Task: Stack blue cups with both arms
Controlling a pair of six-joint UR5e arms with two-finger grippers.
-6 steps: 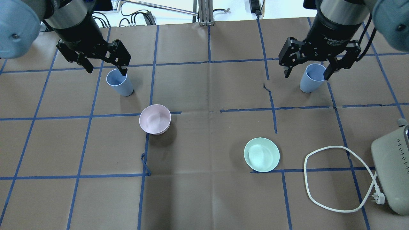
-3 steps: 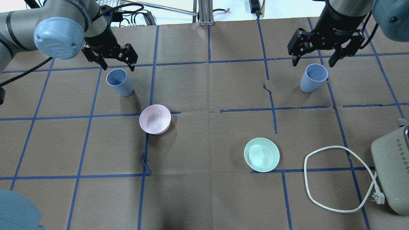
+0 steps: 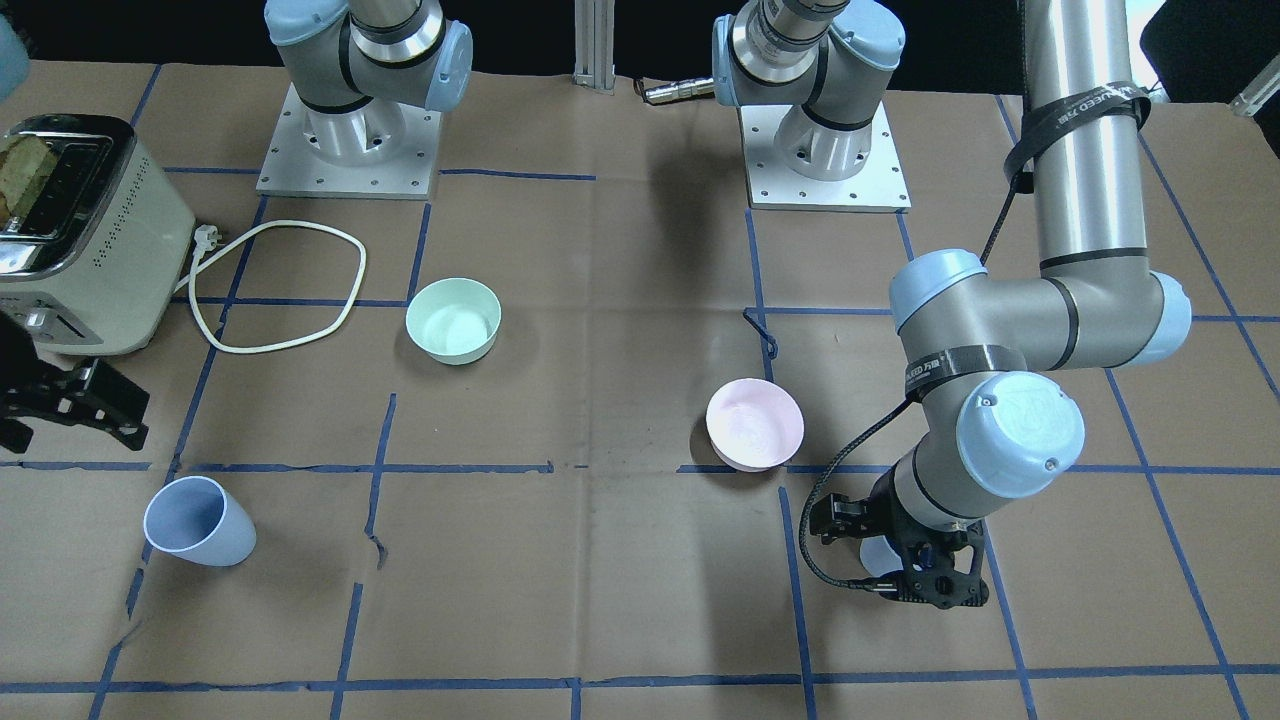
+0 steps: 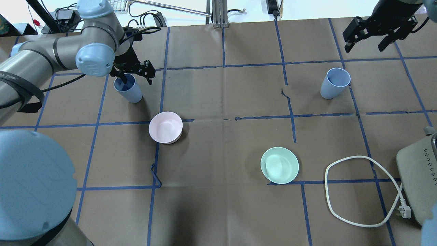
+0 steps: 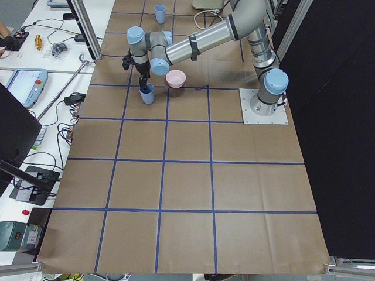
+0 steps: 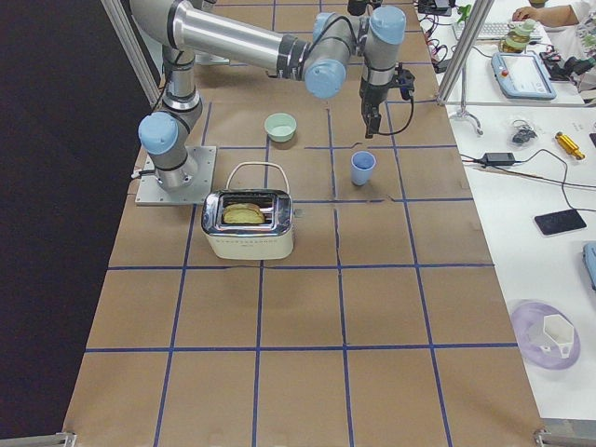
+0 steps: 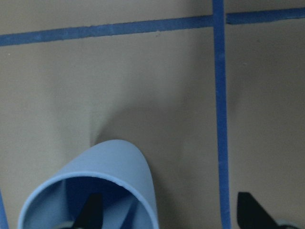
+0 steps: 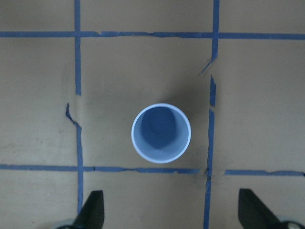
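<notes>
**Both Cups Upright and Well Apart; Left Gripper Astride One Cup Wall**

1. Left cup (image 4: 131,93): stands upright on the table (image 4: 218,212), on the robot's left side, near the pink bowl (image 4: 165,127).
2. Left gripper (image 4: 136,79): lowered onto the left cup with its jaws spread wide. One finger (image 7: 93,212) reaches inside the cup's mouth. The other finger (image 7: 250,212) is outside, well clear of the wall. The cup is not clamped.
3. Right cup (image 4: 333,83): stands upright on the robot's right side, mouth up, well apart from the left cup and from the green bowl (image 4: 279,165).
4. Right gripper (image 4: 364,46): raised clear of the right cup, jaws spread wide and holding nothing. Its wrist view looks straight down into the cup.
5. A toaster (image 4: 418,184) and its looped white cable (image 4: 358,191) lie at the table's right end.
</notes>
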